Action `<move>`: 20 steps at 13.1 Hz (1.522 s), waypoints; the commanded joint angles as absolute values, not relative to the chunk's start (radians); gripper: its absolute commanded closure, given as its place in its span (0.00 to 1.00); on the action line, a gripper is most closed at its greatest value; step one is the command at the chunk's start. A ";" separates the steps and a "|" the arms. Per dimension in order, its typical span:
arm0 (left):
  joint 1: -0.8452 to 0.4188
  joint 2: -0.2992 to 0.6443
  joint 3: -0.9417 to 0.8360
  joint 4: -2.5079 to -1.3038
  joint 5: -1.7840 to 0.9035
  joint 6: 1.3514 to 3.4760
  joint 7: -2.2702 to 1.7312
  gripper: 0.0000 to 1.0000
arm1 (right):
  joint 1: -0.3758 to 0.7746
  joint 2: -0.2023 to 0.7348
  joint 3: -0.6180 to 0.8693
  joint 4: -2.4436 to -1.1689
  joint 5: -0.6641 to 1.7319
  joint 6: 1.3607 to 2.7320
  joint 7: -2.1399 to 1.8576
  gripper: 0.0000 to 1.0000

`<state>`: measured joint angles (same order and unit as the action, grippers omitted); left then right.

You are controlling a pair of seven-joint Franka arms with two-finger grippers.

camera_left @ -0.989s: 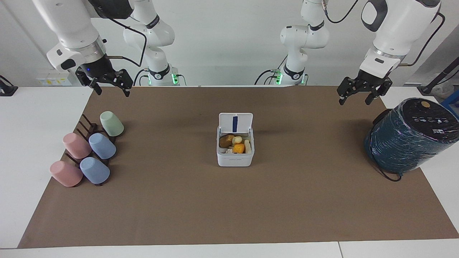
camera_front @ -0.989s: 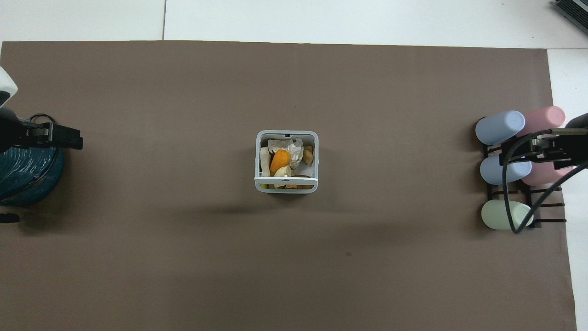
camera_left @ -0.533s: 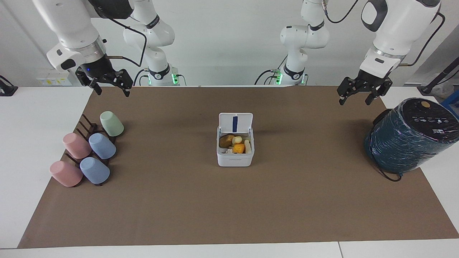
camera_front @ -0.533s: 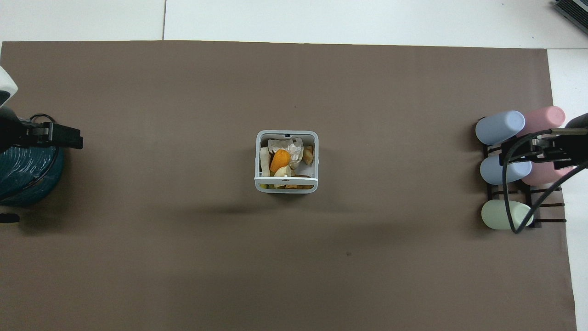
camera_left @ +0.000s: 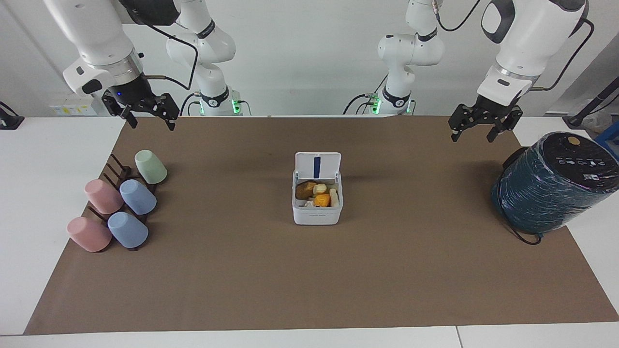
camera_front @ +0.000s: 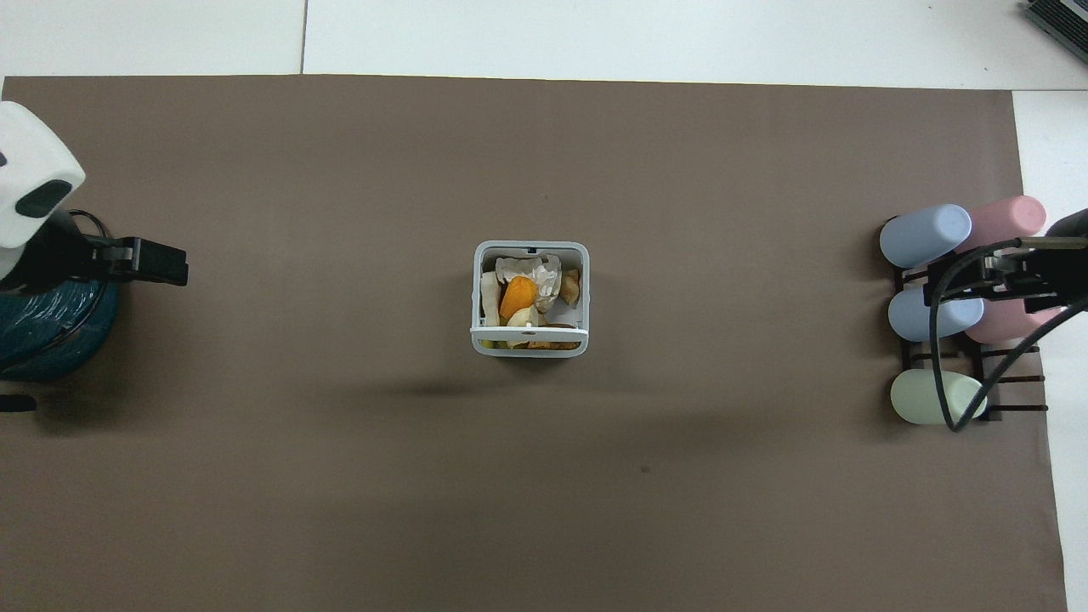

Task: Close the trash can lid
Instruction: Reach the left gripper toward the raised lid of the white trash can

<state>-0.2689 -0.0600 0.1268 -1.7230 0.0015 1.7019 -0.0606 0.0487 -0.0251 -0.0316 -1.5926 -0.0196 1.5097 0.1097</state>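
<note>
Right end effector: in the air over the mat edge, near the cup rack; fingers spread wide, holding nothing.
Cups: five lie on the rack, toward the right arm's end of the surface.
Trash can: in the middle of the mat, well apart from both end effectors; scraps inside.
Lid: stands upright on the edge nearer to the robots, blue stripe showing.
Left end effector: in the air over the mat, near the cylinder; fingers wide, empty.
</note>
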 commanded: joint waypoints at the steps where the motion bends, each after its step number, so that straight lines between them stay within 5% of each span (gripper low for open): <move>1: -0.359 -0.153 0.132 -1.870 0.015 1.762 -0.211 0.32 | 0.044 -0.032 -0.031 -1.594 -0.005 1.502 0.095 0.00; 4: -0.458 -0.204 0.130 -1.965 0.015 1.808 -0.363 0.85 | 0.044 -0.031 -0.031 -1.594 -0.005 1.502 0.095 0.00; 6: -0.517 -0.221 0.129 -2.002 0.014 1.847 -0.437 0.98 | 0.044 -0.031 -0.031 -1.594 -0.005 1.503 0.095 0.00; 20: -0.802 -0.128 0.129 -2.100 -0.081 2.173 -0.577 1.00 | 0.044 -0.031 -0.031 -1.594 -0.005 1.502 0.095 0.00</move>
